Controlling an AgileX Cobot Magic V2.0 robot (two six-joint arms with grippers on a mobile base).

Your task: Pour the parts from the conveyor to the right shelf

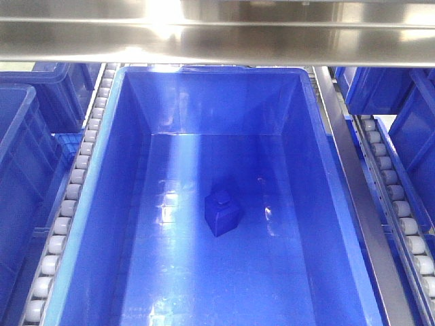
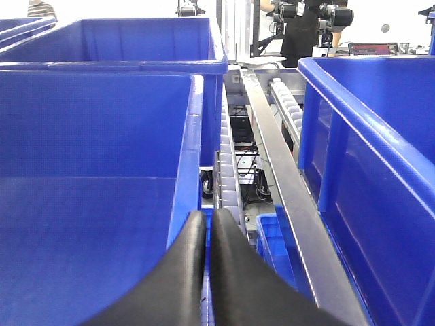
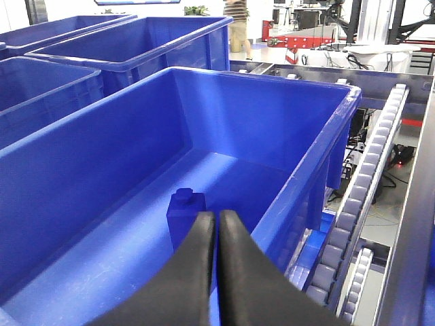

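metal crossbar (image 1: 217, 41) overhead | person (image 2: 302, 30) in background

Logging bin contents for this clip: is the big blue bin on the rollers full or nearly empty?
Nearly empty. The blue bin holds a single small blue part on its otherwise bare floor; the right wrist view shows the same lone part.

Front view looks steeply down into the bin (image 1: 102, 204); both wrist views skim forward along bin rims.

Glossy blue plastic bin (image 1: 129, 204) and block (image 1: 222, 212), brushed shiny metal beam (image 1: 217, 41), matt black fingers (image 3: 234, 272)
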